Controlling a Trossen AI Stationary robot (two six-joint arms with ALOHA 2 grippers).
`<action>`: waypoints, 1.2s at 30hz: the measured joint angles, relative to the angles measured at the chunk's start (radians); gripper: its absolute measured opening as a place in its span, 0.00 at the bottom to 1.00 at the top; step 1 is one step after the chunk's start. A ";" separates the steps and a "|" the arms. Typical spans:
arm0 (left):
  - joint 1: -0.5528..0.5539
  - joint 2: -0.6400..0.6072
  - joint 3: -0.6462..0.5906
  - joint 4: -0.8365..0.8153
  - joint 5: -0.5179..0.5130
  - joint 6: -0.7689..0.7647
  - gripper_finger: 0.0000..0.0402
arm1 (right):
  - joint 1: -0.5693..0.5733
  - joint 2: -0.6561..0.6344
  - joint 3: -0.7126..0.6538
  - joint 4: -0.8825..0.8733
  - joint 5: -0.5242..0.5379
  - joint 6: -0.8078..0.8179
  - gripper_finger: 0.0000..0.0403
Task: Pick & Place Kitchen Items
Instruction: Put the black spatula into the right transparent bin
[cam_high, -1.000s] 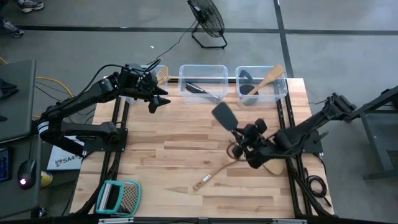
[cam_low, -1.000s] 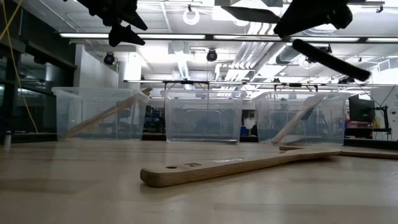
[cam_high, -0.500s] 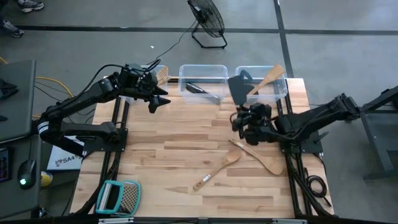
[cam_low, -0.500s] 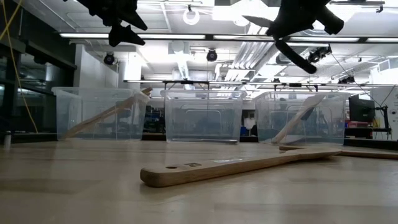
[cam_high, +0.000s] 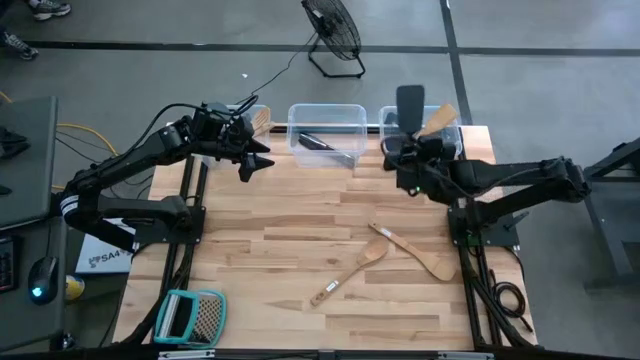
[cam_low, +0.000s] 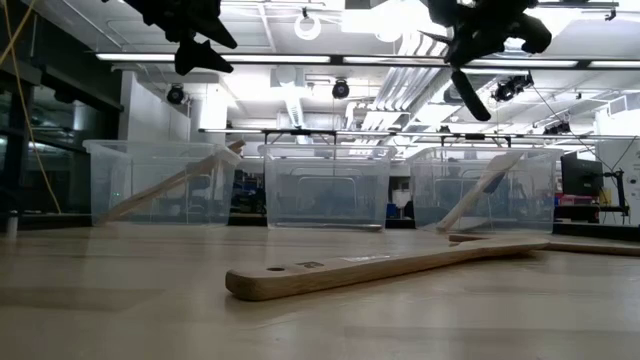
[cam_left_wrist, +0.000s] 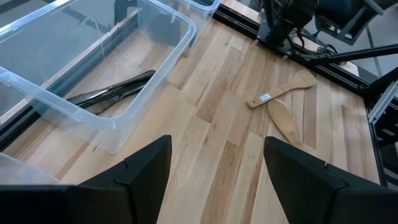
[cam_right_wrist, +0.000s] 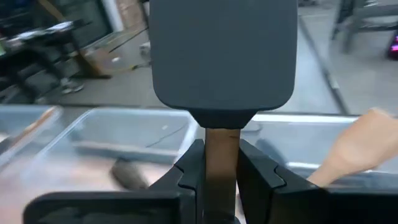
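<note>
My right gripper (cam_high: 408, 152) is shut on a black spatula (cam_high: 410, 101), held above the clear right bin (cam_high: 452, 148) at the table's far edge, blade toward the far side. That bin holds a wooden spatula (cam_high: 433, 123) leaning on its rim and a black utensil (cam_right_wrist: 127, 171). My left gripper (cam_high: 262, 158) hangs open and empty near the left bin (cam_high: 262, 108). A wooden spoon (cam_high: 350, 271) and a wooden spatula (cam_high: 415, 252) lie flat on the table. The middle bin (cam_high: 327, 108) holds a black utensil (cam_high: 320, 142). My right gripper pinches the spatula's brownish neck (cam_right_wrist: 221, 146), just behind the blade, between its two fingers (cam_right_wrist: 189, 171). The fingers lie roughly level, pointing toward the far edge, along the handle. The spatula is lifted clear, and a dark end of it (cam_low: 470, 95) slants down below the gripper.
A teal-framed grater (cam_high: 190, 316) lies at the table's near left corner. A wooden utensil (cam_low: 170, 185) leans in the left bin. A floor fan (cam_high: 333, 30) stands beyond the far edge.
My right gripper has carried the black spatula from over the table's right middle toward the far edge, lifted clear throughout. It has turned, so the blade now points at the far side above the right bin.
</note>
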 joint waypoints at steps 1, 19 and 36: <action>0.000 0.000 0.000 0.000 0.000 0.000 0.62 | -0.020 -0.004 0.000 0.000 0.007 -0.001 0.14; 0.000 0.000 0.000 0.000 -0.003 -0.001 0.62 | -0.363 -0.001 0.000 0.002 0.055 0.268 0.15; 0.000 0.000 0.000 0.000 -0.003 -0.001 0.62 | -0.478 0.158 -0.001 -0.001 0.035 0.601 0.15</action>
